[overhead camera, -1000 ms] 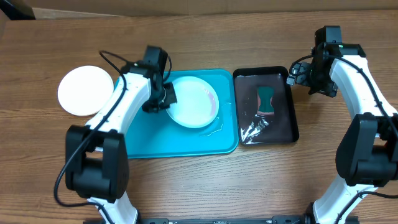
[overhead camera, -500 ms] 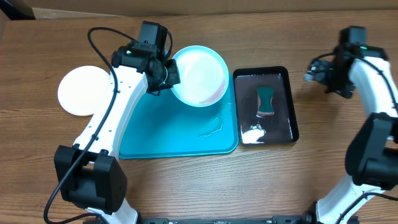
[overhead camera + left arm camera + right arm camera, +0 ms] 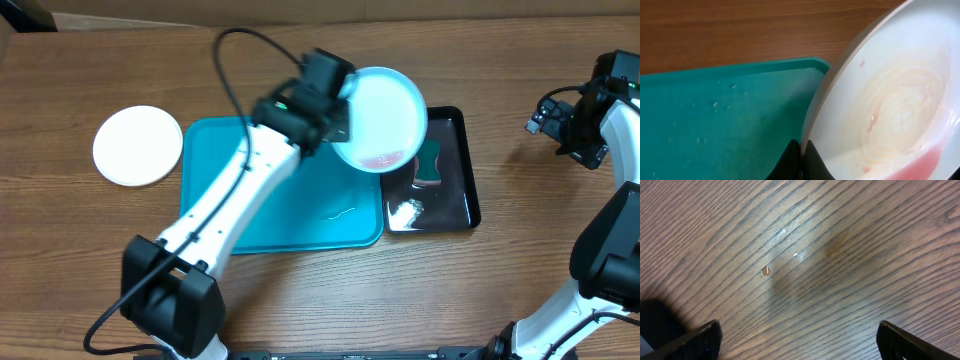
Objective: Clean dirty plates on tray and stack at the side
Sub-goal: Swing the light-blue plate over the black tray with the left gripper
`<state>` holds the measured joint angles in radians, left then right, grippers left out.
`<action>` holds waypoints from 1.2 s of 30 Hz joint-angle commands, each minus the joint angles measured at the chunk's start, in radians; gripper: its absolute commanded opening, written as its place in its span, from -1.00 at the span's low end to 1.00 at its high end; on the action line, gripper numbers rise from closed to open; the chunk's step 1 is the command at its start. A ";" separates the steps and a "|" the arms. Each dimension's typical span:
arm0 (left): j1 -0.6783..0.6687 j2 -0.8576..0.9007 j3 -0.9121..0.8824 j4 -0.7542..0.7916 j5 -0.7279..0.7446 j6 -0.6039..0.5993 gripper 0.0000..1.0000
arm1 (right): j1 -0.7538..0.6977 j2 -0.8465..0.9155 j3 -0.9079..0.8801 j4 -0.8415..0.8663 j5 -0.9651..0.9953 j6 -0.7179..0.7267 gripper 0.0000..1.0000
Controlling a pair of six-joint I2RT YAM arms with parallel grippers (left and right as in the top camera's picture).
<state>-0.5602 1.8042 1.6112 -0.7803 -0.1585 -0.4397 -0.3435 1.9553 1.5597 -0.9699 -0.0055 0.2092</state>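
My left gripper is shut on the rim of a light blue plate and holds it raised and tilted over the right end of the turquoise tray and the black tray. In the left wrist view the fingers pinch the plate's edge; pinkish liquid pools at its low side, and the tray lies below. A white plate lies on the table left of the tray. The yellow-green plate is out of view. My right gripper is open and empty over bare wood.
A glossy black tray right of the turquoise tray holds a green sponge and a white foamy patch. Water drops lie on the turquoise tray. Cardboard runs along the table's far edge.
My left gripper has lifted the light blue plate off the turquoise tray and carried it right, tilted, over the black tray. My right arm has drawn back to the right.
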 commanded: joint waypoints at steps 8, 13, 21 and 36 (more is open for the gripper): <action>-0.286 -0.020 0.030 0.073 -0.626 0.226 -0.92 | 0.000 -0.016 0.011 0.003 -0.012 0.004 1.00; -0.396 -0.020 0.030 0.163 -0.903 0.402 -0.92 | 0.000 -0.016 0.011 0.003 -0.012 0.004 1.00; -0.535 -0.020 0.030 0.344 -1.114 0.699 -0.92 | 0.000 -0.016 0.011 0.003 -0.012 0.004 1.00; -0.569 -0.020 0.030 0.505 -1.164 0.984 -0.92 | 0.000 -0.016 0.011 0.003 -0.012 0.004 1.00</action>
<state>-1.1198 1.8042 1.6146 -0.2825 -1.2980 0.4900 -0.3435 1.9553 1.5597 -0.9695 -0.0120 0.2092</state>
